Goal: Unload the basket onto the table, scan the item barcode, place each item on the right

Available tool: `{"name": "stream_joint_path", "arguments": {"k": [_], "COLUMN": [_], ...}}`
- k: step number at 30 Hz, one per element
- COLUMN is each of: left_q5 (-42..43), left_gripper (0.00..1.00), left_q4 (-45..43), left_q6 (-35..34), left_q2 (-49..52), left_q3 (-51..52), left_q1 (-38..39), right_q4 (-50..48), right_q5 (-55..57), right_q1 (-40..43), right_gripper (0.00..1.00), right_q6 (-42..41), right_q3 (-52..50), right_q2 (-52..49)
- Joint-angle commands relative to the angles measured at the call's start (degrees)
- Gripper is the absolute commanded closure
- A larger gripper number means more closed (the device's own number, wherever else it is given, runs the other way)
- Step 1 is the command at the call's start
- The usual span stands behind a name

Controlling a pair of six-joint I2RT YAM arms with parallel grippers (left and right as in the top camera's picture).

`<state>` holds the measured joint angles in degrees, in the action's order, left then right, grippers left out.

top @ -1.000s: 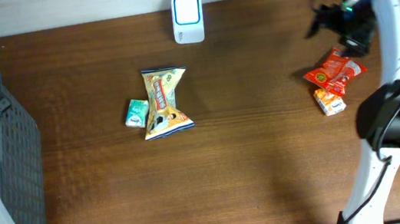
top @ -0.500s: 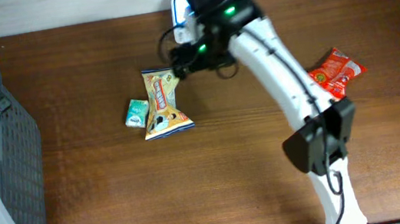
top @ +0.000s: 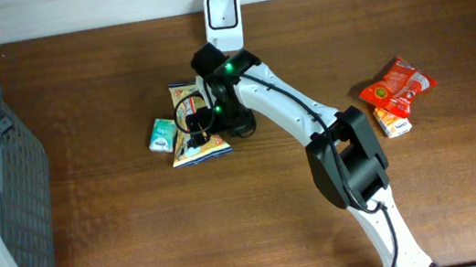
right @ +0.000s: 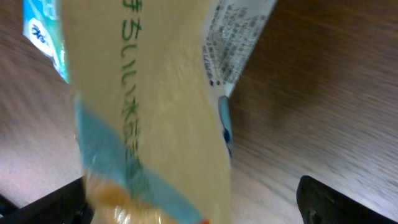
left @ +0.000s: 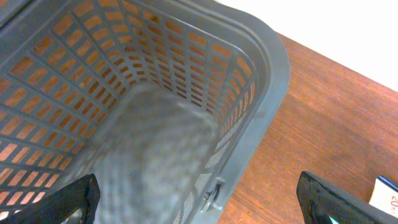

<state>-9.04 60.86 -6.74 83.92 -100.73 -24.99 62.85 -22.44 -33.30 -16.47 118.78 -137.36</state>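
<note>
A yellow snack bag (top: 192, 130) lies flat near the table's middle, in front of the white barcode scanner (top: 223, 22) at the back edge. My right gripper (top: 204, 119) hangs low over the bag. In the right wrist view the bag (right: 155, 106) fills the frame, blurred, between the two spread fingertips (right: 348, 202). That gripper (right: 193, 208) is open and I cannot tell whether it touches the bag. My left gripper (left: 199, 202) is open over the grey basket (left: 261, 81), holding nothing.
A small green packet (top: 161, 134) lies just left of the bag. A red packet (top: 396, 85) and a small orange box (top: 392, 120) sit at the right. The grey basket (top: 20, 190) stands at the left edge.
My right arm has swung from the red packet at the far right across to the scanner, then down over the snack bag. The left arm has not moved.
</note>
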Motion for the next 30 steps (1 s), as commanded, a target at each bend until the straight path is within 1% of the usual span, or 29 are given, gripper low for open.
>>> {"name": "stream_joint_path", "arguments": {"k": [1, 2, 4, 6, 8, 10, 11, 12, 13, 14, 15, 16, 21, 23, 24, 26, 28, 30], "left_q5": [-0.24, -0.24, -0.24, -0.24, -0.24, -0.24, -0.24, -0.24, -0.24, -0.24, -0.24, -0.24, -0.24, -0.24, -0.24, -0.24, -0.24, -0.24], "left_gripper": [0.01, 0.01, 0.01, 0.01, 0.01, 0.01, 0.01, 0.01, 0.01, 0.01, 0.01, 0.01, 0.01, 0.01, 0.01, 0.01, 0.01, 0.01], "left_q4": [-0.07, -0.07, -0.07, -0.07, -0.07, -0.07, -0.07, -0.07, -0.07, -0.07, -0.07, -0.07, -0.07, -0.07, -0.07, -0.07, -0.07, -0.07], "left_q6": [-0.52, -0.52, -0.52, -0.52, -0.52, -0.52, -0.52, -0.52, -0.52, -0.52, -0.52, -0.52, -0.52, -0.52, -0.52, -0.52, -0.52, -0.52], "left_q2": [0.28, 0.28, 0.28, 0.28, 0.28, 0.28, 0.28, 0.28, 0.28, 0.28, 0.28, 0.28, 0.28, 0.28, 0.28, 0.28, 0.28, 0.28], "left_q3": [-0.15, -0.15, -0.15, -0.15, -0.15, -0.15, -0.13, -0.15, -0.15, -0.15, -0.15, -0.15, -0.15, -0.15, -0.15, -0.15, -0.15, -0.15], "left_q1": [-0.22, -0.22, -0.22, -0.22, -0.22, -0.22, -0.22, -0.22, -0.22, -0.22, -0.22, -0.22, -0.22, -0.22, -0.22, -0.22, -0.22, -0.22], "right_q4": [-2.16, -2.49, -2.67, -2.67, -2.54, -2.23, -2.23, -2.25, -2.27, -2.34, -2.29, -2.03, 0.09, 1.51, 2.89, 6.23, 10.45, 15.43], "right_q5": [-1.36, -1.33, -1.27, -0.57, 2.91, 6.8, 7.08, 7.06, 6.86, 6.36, 6.4, 6.4, 7.34, 11.32, 15.87, 28.68, 44.94, 56.68], "right_q1": [0.26, 0.26, 0.26, 0.26, 0.26, 0.26, 0.26, 0.26, 0.26, 0.26, 0.26, 0.26, 0.68, 1.05, 1.27, 1.46, 1.07, 0.2], "right_gripper": [0.03, 0.08, 0.14, 0.23, 0.23, 0.23, 0.25, 0.31, 0.41, 0.65, 0.92, 0.96, 0.96, 0.96, 0.96, 0.96, 0.96, 0.96], "right_q6": [0.13, 0.13, 0.24, 2.62, 5.46, 6.62, 8.63, 9.46, 9.64, 9.62, 9.62, 9.62, 9.62, 9.6, 9.57, 7.43, 2.71, 0.22], "right_q3": [-2.56, -2.67, -2.67, -2.64, -2.62, -2.47, -2.27, -1.88, -1.57, -1.33, -1.33, -1.33, -1.33, -1.33, -1.33, -1.33, -1.33, -1.33], "right_q2": [-0.04, -0.04, -0.04, -0.04, 0.72, 2.1, 3.02, 3.76, 4.15, 4.59, 4.83, 5.14, 8.39, 10.84, 12.87, 16.61, 19.45, 20.22]}}
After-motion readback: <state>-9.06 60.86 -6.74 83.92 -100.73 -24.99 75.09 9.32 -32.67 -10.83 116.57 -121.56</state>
